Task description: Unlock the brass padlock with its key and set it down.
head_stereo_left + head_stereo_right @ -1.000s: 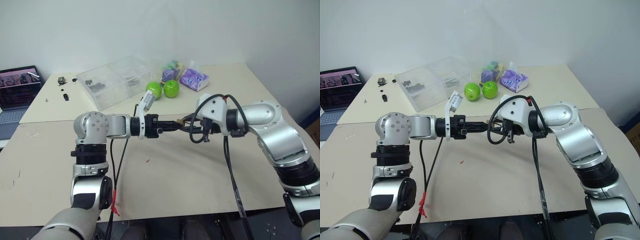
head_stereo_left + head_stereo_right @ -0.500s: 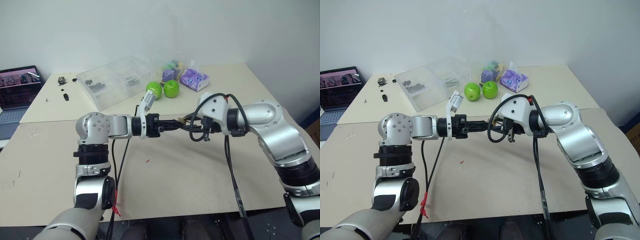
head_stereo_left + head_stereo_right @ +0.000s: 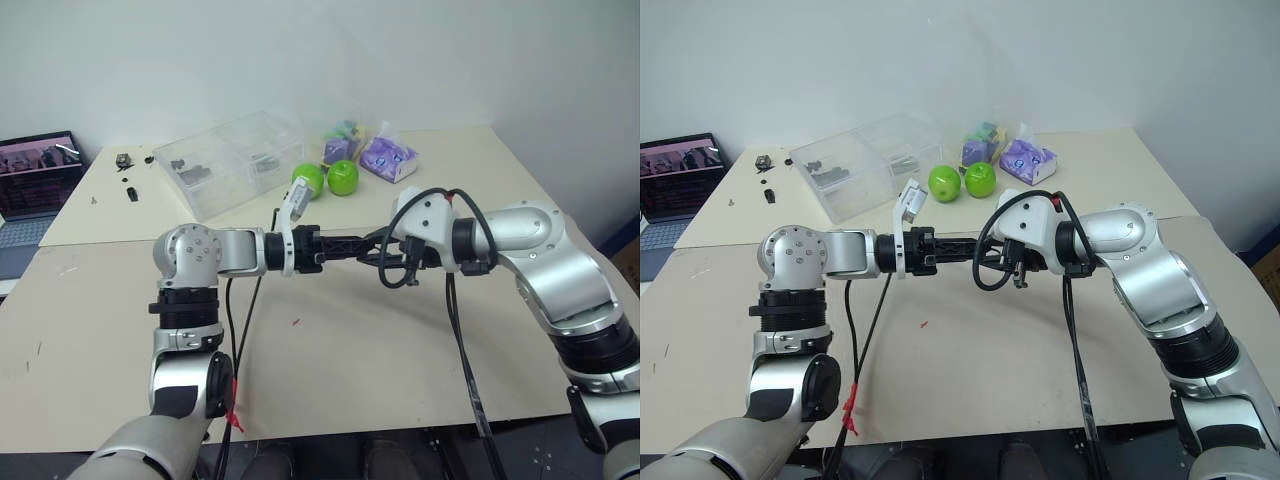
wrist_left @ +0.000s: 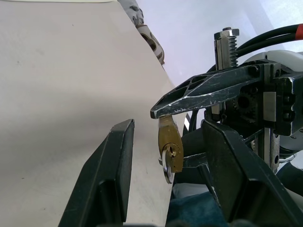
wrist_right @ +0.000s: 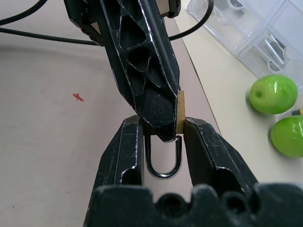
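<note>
Both grippers meet in mid-air above the table's middle. My right gripper (image 5: 162, 121) is shut on the brass padlock (image 4: 169, 144), which hangs between its fingers with the silver shackle (image 5: 163, 161) pointing back toward the wrist. The key (image 4: 166, 166) sticks in the padlock's lower end, its silvery looped head showing. My left gripper (image 4: 168, 125) points at the padlock from the left. It is open, with one black finger (image 4: 111, 175) on each side of the key and daylight between them and it. In the left eye view the two grippers' tips overlap near the left gripper (image 3: 358, 247).
Two green apples (image 3: 308, 180) (image 3: 343, 178) lie behind the grippers, next to a clear plastic box (image 3: 225, 160) and purple packets (image 3: 388, 158). A laptop (image 3: 38, 185) is at far left. A red speck (image 3: 296, 321) lies on the beige table (image 3: 380, 360) below the arms.
The left gripper's fingers have spread apart and let go of the key, which stays in the padlock. Both arms kept their places.
</note>
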Controlling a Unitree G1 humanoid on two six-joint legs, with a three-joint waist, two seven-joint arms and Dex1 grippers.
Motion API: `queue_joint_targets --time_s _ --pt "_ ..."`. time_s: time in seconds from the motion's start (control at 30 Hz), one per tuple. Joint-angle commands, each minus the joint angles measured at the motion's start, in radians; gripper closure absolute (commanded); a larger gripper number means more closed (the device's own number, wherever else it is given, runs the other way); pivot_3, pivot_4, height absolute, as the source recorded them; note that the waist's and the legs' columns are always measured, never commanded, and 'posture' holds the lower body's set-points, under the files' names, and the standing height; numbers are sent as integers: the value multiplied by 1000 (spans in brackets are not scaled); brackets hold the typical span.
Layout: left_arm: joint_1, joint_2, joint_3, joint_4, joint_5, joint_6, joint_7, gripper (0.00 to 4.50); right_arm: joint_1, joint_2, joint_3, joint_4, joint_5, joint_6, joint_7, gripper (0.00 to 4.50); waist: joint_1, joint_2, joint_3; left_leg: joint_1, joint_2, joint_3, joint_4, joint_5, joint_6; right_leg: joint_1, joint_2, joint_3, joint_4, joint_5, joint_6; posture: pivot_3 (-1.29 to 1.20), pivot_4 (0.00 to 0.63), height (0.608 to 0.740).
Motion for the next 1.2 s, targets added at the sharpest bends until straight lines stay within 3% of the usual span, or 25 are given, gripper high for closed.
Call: queue_joint_targets --time_s 0.03,0.17,0.2,0.6,0.67,0.7,0.87,1.2 --pt "-33 -11 27 -10 -26 -7 3 2726 -25 -4 -25 -30 6 0 -4 3588 0 0 0 0 0 0 0 0 0 0 0 0 0 0 0 0 150 740" --pt "-23 1 4 -46 -42 4 -24 4282 -23 -3 -24 -28 4 -4 -5 3588 -1 0 0 0 0 0 0 0 0 0 0 0 0 0 0 0 150 740" --pt "-23 2 4 -49 -44 6 -25 4436 -23 -4 -24 -28 4 -4 -5 3588 -1 0 0 0 0 0 0 0 0 0 0 0 0 0 0 0 150 740" --pt "-21 10 6 -58 -69 29 -33 4432 -19 -2 -25 -25 10 0 -2 3588 0 0 0 0 0 0 0 0 0 0 0 0 0 0 0 0 150 740" --pt "-22 12 5 -55 -66 26 -32 4432 -19 1 -29 -24 17 7 -3 2614 0 0 0 0 0 0 0 0 0 0 0 0 0 0 0 0 150 740" --pt "-22 13 4 -53 -65 25 -32 4432 -19 2 -30 -24 19 10 -3 2456 0 0 0 0 0 0 0 0 0 0 0 0 0 0 0 0 150 740" --pt "-24 23 -2 -45 -61 14 -33 4432 -15 -9 -28 -32 14 12 -8 745 0 0 0 0 0 0 0 0 0 0 0 0 0 0 0 0 150 740" --pt "-27 39 -11 -37 -53 -3 -42 4432 23 -125 -151 -35 101 81 40 745 3 0 0 0 0 0 -1 0 0 0 0 0 -1 0 0 0 150 740"
